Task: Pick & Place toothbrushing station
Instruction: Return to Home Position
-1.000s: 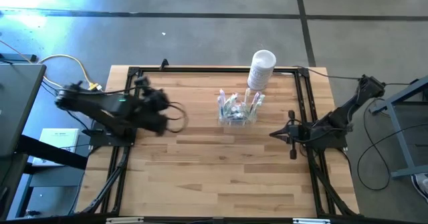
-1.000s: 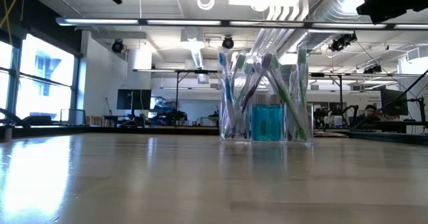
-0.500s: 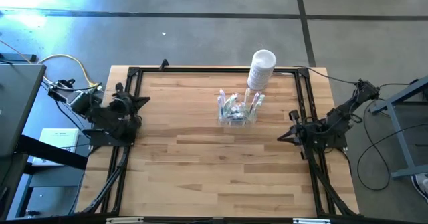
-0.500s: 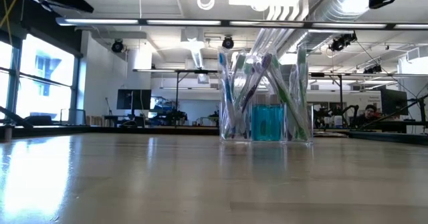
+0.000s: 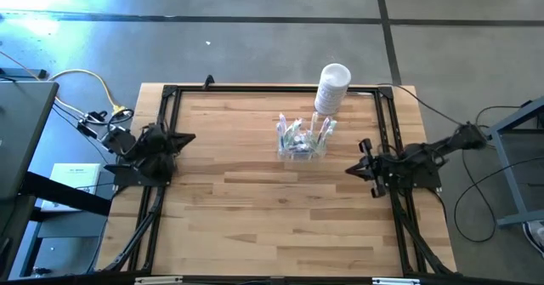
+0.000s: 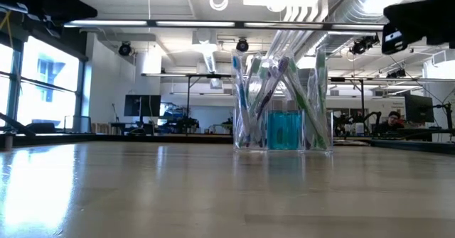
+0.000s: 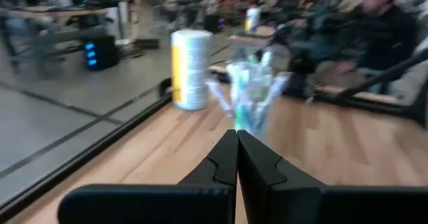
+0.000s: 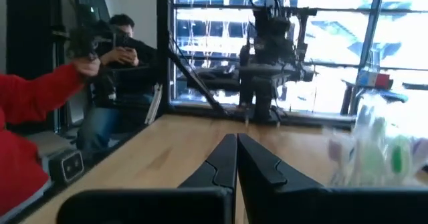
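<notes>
The toothbrushing station [image 5: 302, 139] is a small clear holder with several toothbrushes standing in it. It rests by its base on the wooden table, right of the middle toward the far edge, and shows in the low view [image 6: 281, 103] and left wrist view [image 7: 251, 97]. My left gripper [image 5: 189, 138] is shut and empty at the table's left edge; its own view [image 7: 237, 136] shows the fingertips together. My right gripper [image 5: 350, 170] is shut and empty at the right edge, as its own view [image 8: 237, 140] shows.
A white cylindrical container [image 5: 332, 88] stands just beyond the station at the far edge. A black metal frame [image 5: 272, 88] runs round the table. People sit in the room beyond the table [image 8: 117, 43].
My left arm has drawn back from over the table toward its left edge and is still moving. My right arm is about where it was at the right edge, its gripper still pointing toward the table's middle. The station has not moved.
</notes>
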Robot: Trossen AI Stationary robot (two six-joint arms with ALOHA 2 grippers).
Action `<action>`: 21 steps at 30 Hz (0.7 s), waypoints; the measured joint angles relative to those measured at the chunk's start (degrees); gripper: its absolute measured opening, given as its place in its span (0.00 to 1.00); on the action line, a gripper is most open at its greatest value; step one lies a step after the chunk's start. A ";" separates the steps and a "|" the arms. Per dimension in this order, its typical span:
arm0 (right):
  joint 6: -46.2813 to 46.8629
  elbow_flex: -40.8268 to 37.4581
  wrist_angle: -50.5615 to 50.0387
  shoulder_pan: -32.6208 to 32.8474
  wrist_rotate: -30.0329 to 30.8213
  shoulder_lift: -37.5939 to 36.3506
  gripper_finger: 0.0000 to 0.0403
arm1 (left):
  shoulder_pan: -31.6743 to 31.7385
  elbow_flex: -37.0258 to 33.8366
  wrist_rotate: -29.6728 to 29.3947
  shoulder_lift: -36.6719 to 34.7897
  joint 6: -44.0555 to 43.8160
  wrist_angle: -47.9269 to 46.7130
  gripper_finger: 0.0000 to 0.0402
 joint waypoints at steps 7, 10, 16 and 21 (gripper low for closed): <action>2.79 -0.55 -1.80 -5.52 -7.60 -0.30 0.01 | 0.00 -5.99 3.69 -1.01 1.54 4.93 0.00; 2.79 -0.55 -1.82 -7.23 -10.37 -0.30 0.01 | 0.00 -8.37 4.04 -0.97 1.79 7.25 0.00; 2.97 -0.59 -1.88 -9.46 -11.38 -0.30 0.01 | 0.00 -12.55 6.95 -0.96 1.54 10.67 0.00; 2.82 -0.59 -2.93 -10.03 -11.28 -0.30 0.01 | 0.02 -16.26 7.67 -1.01 1.39 11.23 0.00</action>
